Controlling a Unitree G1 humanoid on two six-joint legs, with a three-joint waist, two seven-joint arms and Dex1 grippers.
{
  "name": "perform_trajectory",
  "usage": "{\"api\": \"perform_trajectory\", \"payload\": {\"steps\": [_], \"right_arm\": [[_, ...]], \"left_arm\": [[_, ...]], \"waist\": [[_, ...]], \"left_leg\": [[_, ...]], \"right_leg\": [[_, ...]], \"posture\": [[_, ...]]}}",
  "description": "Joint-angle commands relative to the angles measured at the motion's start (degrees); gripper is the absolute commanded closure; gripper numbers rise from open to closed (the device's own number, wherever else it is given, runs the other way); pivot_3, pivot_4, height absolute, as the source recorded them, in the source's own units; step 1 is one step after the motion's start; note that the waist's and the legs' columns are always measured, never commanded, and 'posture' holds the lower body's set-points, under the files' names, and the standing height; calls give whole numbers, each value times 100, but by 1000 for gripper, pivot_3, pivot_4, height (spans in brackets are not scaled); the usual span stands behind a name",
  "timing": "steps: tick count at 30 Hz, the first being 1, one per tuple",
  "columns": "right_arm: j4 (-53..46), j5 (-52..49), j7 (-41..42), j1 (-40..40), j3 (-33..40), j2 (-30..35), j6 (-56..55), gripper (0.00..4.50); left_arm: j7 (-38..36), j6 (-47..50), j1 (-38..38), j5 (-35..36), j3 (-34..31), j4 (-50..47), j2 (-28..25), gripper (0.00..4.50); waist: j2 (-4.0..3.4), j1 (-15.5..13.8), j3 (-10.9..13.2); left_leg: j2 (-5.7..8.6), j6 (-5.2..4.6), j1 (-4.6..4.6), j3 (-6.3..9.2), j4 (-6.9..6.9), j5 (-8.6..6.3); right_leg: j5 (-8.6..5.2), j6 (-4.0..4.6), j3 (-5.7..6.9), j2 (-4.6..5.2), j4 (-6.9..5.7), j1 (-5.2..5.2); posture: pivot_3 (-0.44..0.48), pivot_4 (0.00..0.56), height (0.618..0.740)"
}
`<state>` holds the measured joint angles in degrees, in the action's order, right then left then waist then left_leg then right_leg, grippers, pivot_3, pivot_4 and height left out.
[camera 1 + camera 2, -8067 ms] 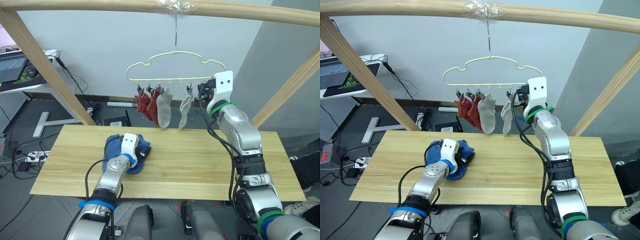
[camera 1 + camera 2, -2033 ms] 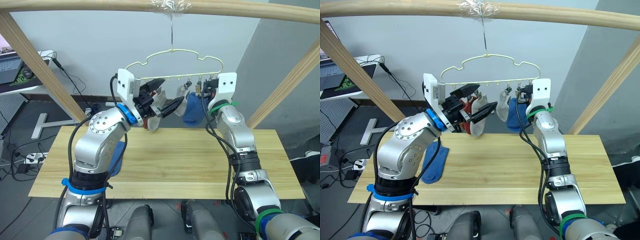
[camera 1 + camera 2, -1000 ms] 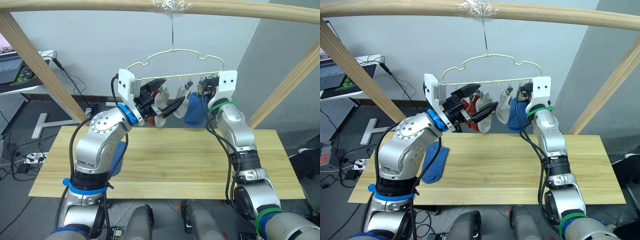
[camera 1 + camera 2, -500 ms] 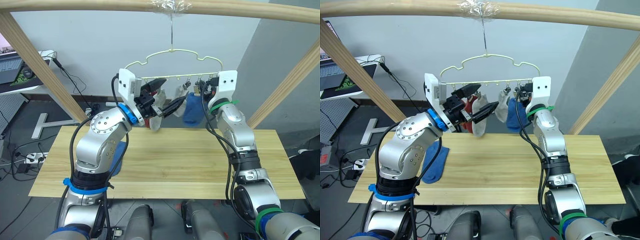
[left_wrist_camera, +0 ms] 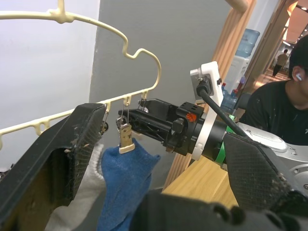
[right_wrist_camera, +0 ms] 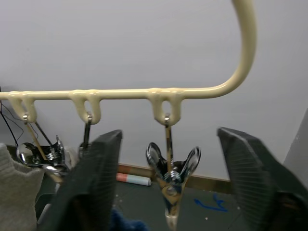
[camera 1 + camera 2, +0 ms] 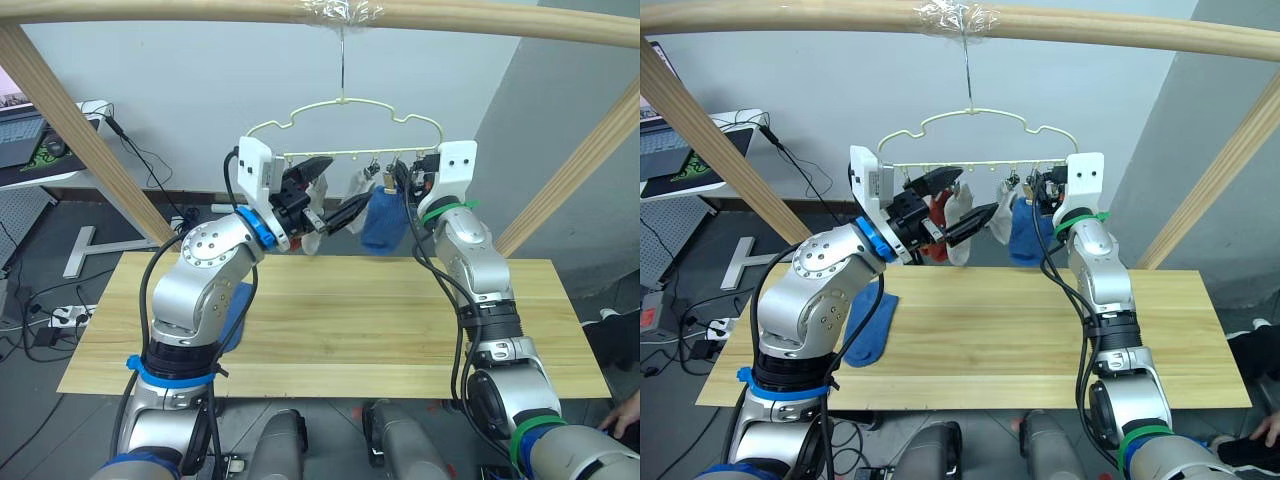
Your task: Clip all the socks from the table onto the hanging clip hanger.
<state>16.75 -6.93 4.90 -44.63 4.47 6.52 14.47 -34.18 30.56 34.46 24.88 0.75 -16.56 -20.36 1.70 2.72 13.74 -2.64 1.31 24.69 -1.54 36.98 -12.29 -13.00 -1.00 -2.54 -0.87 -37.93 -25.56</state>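
Dangling soft blue sock [image 7: 382, 222], cloud-shaped wire clip hanger [image 7: 345, 128]

One blue sock [image 7: 381, 222] now off table, clipped on hanger [image 7: 345, 128].

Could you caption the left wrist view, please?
Blue sock hanging from a metal clip on the clip hanger.

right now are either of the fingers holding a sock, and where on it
Neither holds a sock. The left gripper is open beside the blue sock, which hangs by its top edge from a clip. The right gripper is open around an empty clip.
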Motion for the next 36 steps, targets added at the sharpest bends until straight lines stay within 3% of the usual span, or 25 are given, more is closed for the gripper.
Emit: {"api": "perform_trajectory", "payload": {"steps": [1,24,27,32,36], "right_arm": [[-90,-15,-33,-162,64,7,-36,2190],[-70,-74,-50,-204,75,-87,-9,2190],[-55,-75,-54,-207,89,-90,-32,2769],[-35,-105,-61,-233,94,-84,-46,4398],[-73,-109,-45,-225,80,-81,-66,4456]], "left_arm": [[32,-52,107,63,-34,-231,8,0],[66,-37,119,92,-32,-252,17,0],[65,-23,94,101,-25,-289,12,0],[62,-33,76,86,-9,-285,18,0],[78,10,44,120,2,-351,37,0]], "waist": [[0,0,0],[0,0,0],[0,-1,0],[0,-1,0],[0,-2,0]], "left_leg": [[0,0,0,0,0,0],[0,0,0,0,0,0],[0,0,0,0,0,0],[0,0,0,0,0,0],[0,0,0,0,0,0]], "right_leg": [[0,0,0,0,0,0],[0,0,-1,0,0,0],[0,0,0,0,0,0],[0,0,0,0,0,0],[0,0,0,0,0,0]], "posture": [[4,232,740],[8,236,740],[9,236,740],[8,234,740],[7,232,740]]}}
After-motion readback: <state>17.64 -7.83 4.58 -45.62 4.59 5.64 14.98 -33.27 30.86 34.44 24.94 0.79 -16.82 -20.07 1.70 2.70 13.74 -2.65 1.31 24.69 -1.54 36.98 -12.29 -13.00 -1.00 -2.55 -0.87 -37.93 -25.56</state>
